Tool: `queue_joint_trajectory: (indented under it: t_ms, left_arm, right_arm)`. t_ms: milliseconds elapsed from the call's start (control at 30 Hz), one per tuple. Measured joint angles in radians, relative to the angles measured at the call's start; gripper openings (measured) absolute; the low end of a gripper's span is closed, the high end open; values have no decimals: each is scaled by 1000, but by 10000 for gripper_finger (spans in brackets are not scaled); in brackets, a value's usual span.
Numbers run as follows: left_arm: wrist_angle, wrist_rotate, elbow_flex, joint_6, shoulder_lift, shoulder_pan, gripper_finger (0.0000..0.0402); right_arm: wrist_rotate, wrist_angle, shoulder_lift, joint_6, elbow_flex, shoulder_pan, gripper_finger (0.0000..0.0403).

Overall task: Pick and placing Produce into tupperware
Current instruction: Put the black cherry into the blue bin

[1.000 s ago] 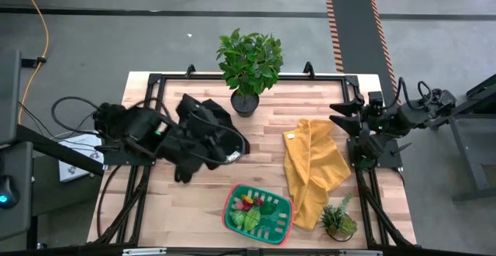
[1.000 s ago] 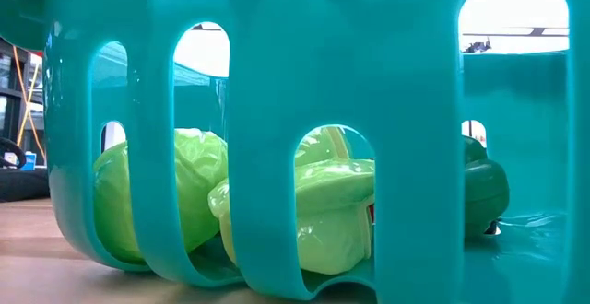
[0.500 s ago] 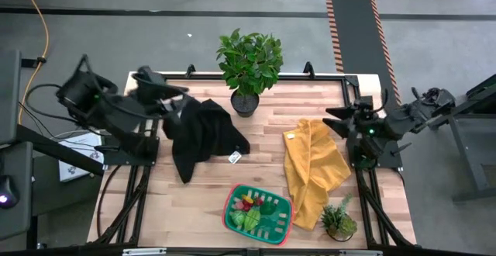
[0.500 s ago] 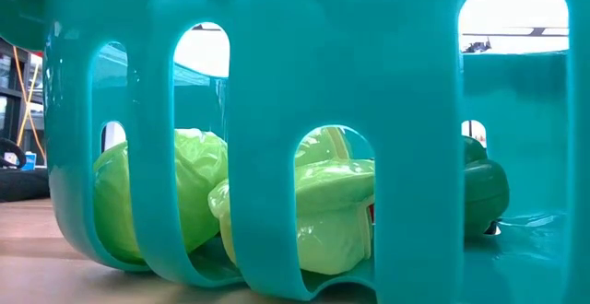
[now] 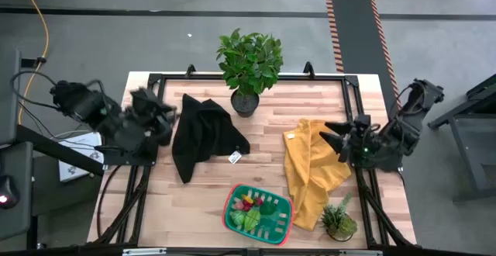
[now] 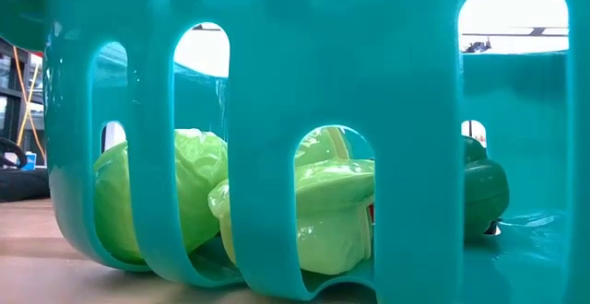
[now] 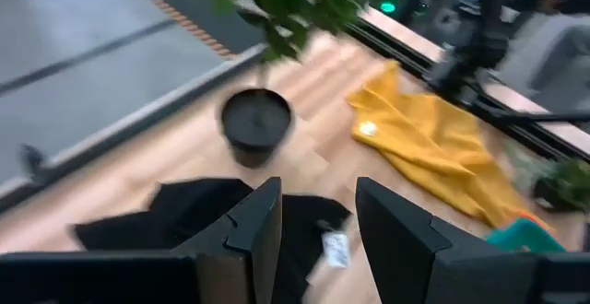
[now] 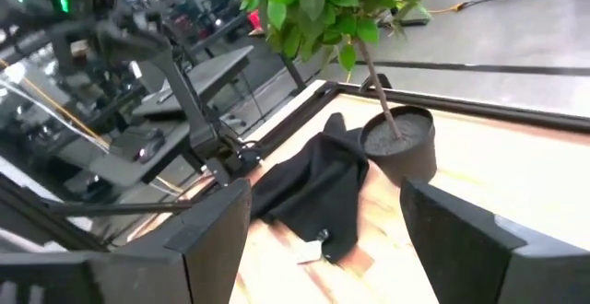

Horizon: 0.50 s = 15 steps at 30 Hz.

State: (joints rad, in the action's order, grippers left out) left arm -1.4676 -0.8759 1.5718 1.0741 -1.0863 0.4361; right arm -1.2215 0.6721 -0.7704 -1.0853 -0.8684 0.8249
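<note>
- Already sitting in the tupperware (image 5: 260,217), near the table's (image 5: 194,202) front edge: the produce (image 5: 249,208), a lime-green, red and dark green cluster at the tray's left end, right end showing bare slotted base.
- Seen through the tray's slots in the low view: lime-green pieces (image 6: 175,198) against the near wall, a darker green piece (image 6: 487,192) off to one side.
- No loose produce spotted anywhere else on the table in the high view, though something could lie hidden under either cloth.
- Just right of the tray, a yellow cloth (image 5: 314,167); beside its lower end, a small plant (image 5: 339,219) at the front right corner.
- Farther back, a black cloth (image 5: 203,132) left of centre with a white tag (image 5: 233,157) at its edge, and a tall potted plant (image 5: 249,68) at the back edge.
- Left gripper (image 7: 313,216) pulled out to the table's left edge, well apart from the tray, fingers narrowly parted with nothing between them.
- Right gripper (image 8: 323,221) off at the right edge, beside the yellow cloth, fingers spread wide and holding nothing.
- Judged step: placing looks finished or close to it, both arms away from the work but still moving.
- Next move, if anything remains: checking under the cloths for a stray piece, then a reach from whichever arm sits nearer, a narrow pinch on the small toy, and a drop into the tray's bare right end.
</note>
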Motion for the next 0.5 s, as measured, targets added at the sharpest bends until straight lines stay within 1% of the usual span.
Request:
queue_joint_trajectory:
  t_ms: [67, 133, 333, 500]
  left_arm:
    - [55, -13, -87, 39, 20, 53, 129]
    - [78, -50, -164, 112, 33, 106, 129]
    - [76, -120, -365, 431, 37, 263, 129]
    - [76, -149, -505, 684, 38, 349, 129]
  right_arm:
    - [-31, 26, -28, -80, 0, 32, 270]
    - [-45, 44, -60, -146, 0, 58, 270]
    - [-72, 78, -154, -316, 0, 99, 270]
    - [-57, 110, -225, -453, 0, 84, 270]
